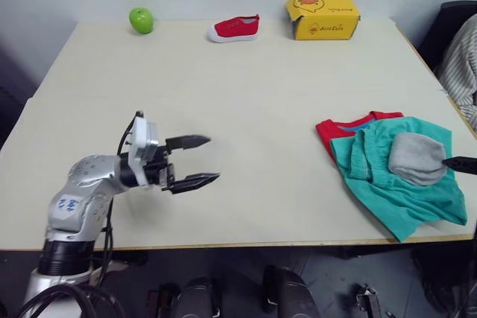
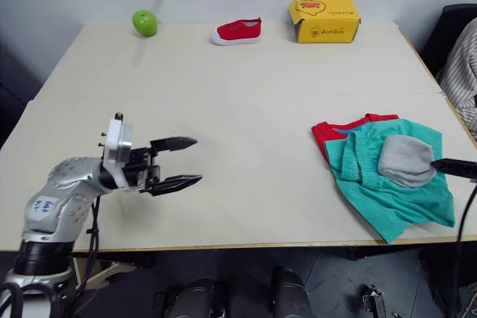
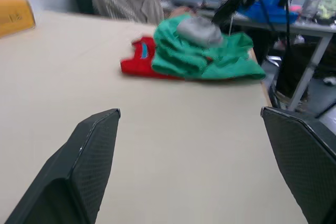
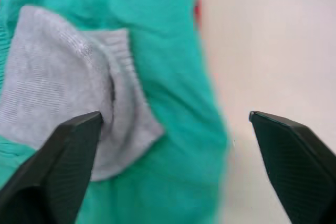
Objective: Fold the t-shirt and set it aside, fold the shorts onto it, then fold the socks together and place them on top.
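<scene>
Looks like you're basically at the finish line

The socks [image 1: 416, 159] sit on the shorts [image 1: 395, 184], which lie over the t-shirt [image 1: 337, 129] near the table [image 1: 246, 94]'s right edge; the right gripper [image 4: 173, 129] is spread wide beside them, and the left gripper [image 1: 195, 161] is parted, empty

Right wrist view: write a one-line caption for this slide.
Open right gripper over the grey socks, which lie on the teal shorts.
</scene>
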`<state>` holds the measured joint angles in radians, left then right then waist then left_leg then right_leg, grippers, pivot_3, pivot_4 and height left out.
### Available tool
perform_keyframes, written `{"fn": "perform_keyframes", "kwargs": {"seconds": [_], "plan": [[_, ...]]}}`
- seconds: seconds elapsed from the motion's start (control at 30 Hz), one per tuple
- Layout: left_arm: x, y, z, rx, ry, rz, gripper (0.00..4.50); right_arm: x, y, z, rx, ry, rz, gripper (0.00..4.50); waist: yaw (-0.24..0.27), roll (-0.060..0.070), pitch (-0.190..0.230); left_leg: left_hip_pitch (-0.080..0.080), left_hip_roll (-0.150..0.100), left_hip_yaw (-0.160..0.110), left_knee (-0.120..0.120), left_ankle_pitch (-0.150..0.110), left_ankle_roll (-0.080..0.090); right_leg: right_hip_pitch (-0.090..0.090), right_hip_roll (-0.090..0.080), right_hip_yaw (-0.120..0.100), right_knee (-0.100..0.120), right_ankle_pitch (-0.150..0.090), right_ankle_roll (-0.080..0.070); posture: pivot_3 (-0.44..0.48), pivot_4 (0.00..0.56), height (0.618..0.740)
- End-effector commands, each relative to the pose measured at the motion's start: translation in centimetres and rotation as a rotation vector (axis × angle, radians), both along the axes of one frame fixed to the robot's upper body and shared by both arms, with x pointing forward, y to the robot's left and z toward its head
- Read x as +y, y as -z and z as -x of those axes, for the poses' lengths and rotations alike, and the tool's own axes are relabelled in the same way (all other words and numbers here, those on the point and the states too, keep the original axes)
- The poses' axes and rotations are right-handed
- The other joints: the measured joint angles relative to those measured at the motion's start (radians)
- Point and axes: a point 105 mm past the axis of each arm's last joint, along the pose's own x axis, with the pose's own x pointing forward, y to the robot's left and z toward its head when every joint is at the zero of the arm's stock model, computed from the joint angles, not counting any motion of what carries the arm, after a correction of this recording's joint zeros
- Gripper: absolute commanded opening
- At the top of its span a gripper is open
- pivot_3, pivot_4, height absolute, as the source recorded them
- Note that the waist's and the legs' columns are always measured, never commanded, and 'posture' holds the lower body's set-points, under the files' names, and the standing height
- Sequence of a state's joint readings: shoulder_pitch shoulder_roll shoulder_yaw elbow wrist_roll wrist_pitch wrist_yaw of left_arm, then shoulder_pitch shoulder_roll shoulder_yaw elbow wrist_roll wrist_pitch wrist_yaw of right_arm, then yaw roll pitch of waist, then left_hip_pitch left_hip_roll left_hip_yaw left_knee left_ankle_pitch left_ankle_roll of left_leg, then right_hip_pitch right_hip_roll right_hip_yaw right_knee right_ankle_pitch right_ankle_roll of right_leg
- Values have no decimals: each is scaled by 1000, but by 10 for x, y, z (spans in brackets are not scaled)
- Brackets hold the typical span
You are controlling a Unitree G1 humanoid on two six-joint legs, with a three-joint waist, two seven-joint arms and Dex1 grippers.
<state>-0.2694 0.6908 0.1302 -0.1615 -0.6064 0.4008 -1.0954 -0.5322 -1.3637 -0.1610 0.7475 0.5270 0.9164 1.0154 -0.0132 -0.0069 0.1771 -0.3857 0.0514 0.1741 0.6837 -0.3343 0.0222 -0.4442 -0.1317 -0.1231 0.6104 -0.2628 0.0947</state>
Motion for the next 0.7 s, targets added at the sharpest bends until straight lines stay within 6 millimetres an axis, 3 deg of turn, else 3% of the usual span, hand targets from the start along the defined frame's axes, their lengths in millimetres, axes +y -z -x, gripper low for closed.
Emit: {"fn": "perform_keyframes", "kwargs": {"seconds": [0.03,0.1,0.17,0.23,0.3,0.37,0.43,0.53,0.7], "plan": [[31,-1,-6,-55,-138,-62,4500,3,-32,-5,-109,-137,182,4469,-8,0,0,0,0,0,0,0,0,0,0,0,0,0,0,0,150,740],[48,5,-8,-62,-208,-128,4500,30,-51,-17,-273,-346,292,4469,-15,0,0,0,3,0,0,0,0,0,0,0,0,0,0,0,150,740],[64,10,-9,-95,-269,-202,4500,71,-60,-26,-451,-580,390,4469,-19,1,0,1,5,2,-1,0,-1,0,0,0,0,0,0,0,150,740],[73,13,-8,-126,-303,-255,4500,109,-49,-27,-546,-800,472,4469,-19,1,0,2,7,3,-1,-1,-2,0,1,0,0,0,0,0,150,740],[81,17,-7,-136,-329,-279,4500,147,-22,-22,-596,-1033,542,4469,-14,1,0,2,10,3,-1,-2,-4,0,4,-1,0,0,-1,0,150,740],[90,22,-8,-145,-374,-305,4500,179,-8,-21,-736,-1114,497,4469,-12,0,0,2,11,4,-1,-2,-5,0,6,-1,1,0,-1,0,150,740],[96,26,-10,-176,-405,-334,4500,202,-6,-24,-865,-1101,414,4469,-9,1,1,1,11,4,0,-2,-5,0,6,-1,2,0,-2,0,150,740],[94,29,-2,-163,-396,-323,4500,234,39,-13,-853,-1260,335,4469,-6,0,1,0,9,3,1,-2,-3,0,4,-1,3,1,-2,0,150,740],[93,35,9,-186,-405,-372,4500,249,59,-23,-920,-1277,332,4469,-12,0,1,1,9,3,1,-2,-2,0,3,-1,4,1,-2,0,150,740]]}}
